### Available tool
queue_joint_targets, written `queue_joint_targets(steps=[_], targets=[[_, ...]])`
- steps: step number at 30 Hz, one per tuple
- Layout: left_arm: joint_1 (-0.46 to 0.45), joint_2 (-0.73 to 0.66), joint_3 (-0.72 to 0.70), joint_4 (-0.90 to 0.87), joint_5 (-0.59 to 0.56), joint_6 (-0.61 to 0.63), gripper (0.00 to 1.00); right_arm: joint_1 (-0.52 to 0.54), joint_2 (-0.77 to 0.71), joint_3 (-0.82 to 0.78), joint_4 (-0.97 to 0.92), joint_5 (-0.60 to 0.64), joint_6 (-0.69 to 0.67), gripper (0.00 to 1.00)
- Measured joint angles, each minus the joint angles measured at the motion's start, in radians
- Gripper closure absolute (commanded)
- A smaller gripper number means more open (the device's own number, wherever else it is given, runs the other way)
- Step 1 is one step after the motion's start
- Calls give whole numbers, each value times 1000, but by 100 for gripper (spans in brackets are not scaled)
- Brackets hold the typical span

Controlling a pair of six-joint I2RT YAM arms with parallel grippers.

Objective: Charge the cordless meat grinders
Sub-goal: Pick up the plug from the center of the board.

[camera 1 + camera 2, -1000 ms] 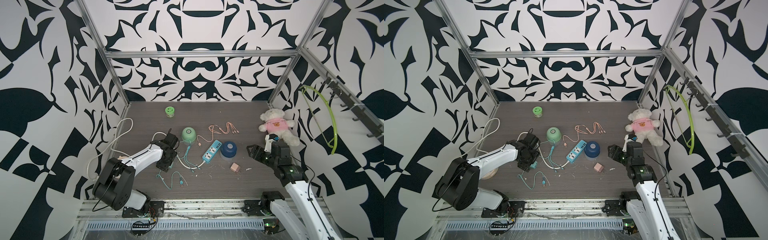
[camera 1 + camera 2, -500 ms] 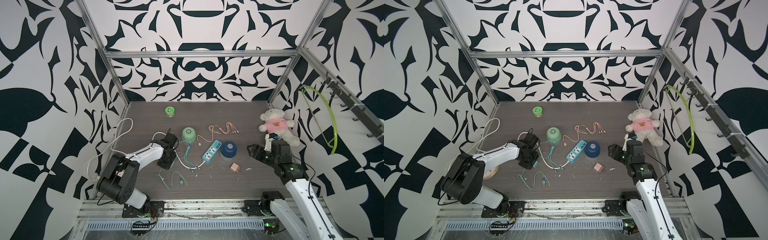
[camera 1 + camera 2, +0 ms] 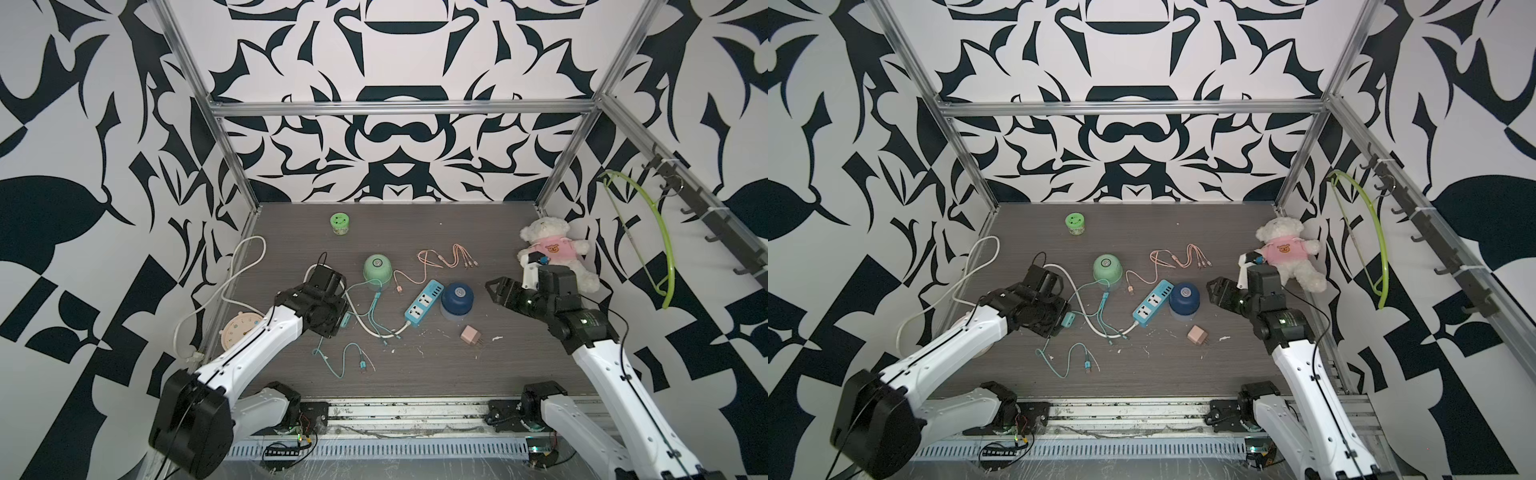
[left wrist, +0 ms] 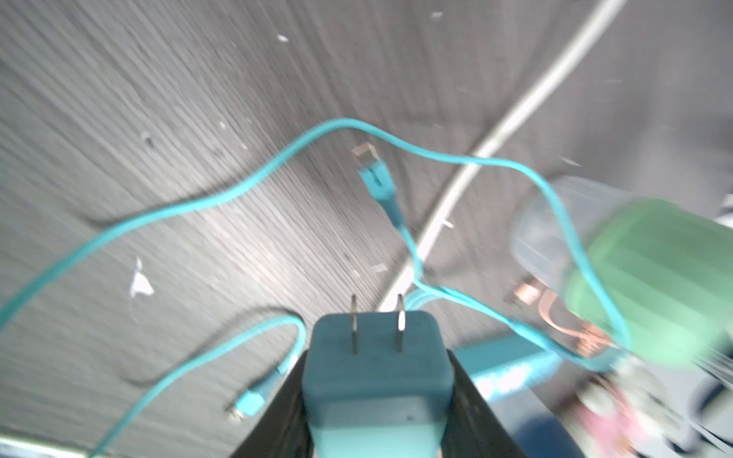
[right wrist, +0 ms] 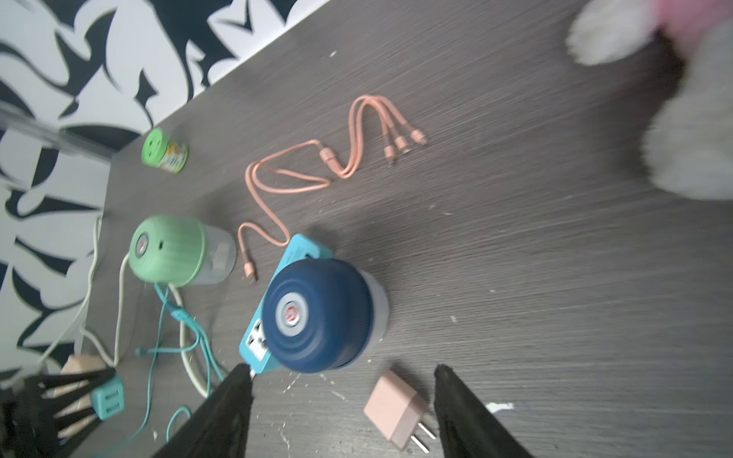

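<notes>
The mint green meat grinder (image 3: 378,268) stands mid-table, and the dark blue meat grinder (image 3: 457,297) stands to its right beside a blue power strip (image 3: 424,301). My left gripper (image 4: 377,363) is shut on a teal charger plug (image 4: 377,388), prongs pointing out, just above the table and left of the green grinder (image 4: 650,285). Its teal cable (image 4: 238,190) trails over the table. My right gripper (image 5: 343,396) is open, hovering right of the blue grinder (image 5: 317,315), with a pink charger plug (image 5: 396,412) lying on the table between its fingers. In both top views the teal plug (image 3: 1068,319) shows at the left gripper's tip.
A pink multi-head cable (image 3: 440,259) lies behind the power strip. A small green jar (image 3: 339,223) stands at the back, a teddy bear (image 3: 552,253) at the right wall, a clock (image 3: 241,330) and white cord (image 3: 249,266) at the left. A green hanger (image 3: 656,232) hangs on the right wall.
My left gripper has closed on the teal plug and raised it slightly. My right gripper has narrowed a little and barely shifted.
</notes>
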Motion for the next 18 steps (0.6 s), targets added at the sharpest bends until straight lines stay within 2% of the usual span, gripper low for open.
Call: queue_joint_targets(steps=[5,8,14,18], targets=[[0,-68,47,-15,23,-49,79,295,124,73,32,53,-1,30],[0,-72,83,-14,41,-77,79,410,199,110,70,69,0,30],[0,-74,132,19,81,-140,79,570,330,153,187,79,8,30],[-3,-80,132,47,100,-179,80,632,429,174,311,60,51,26]])
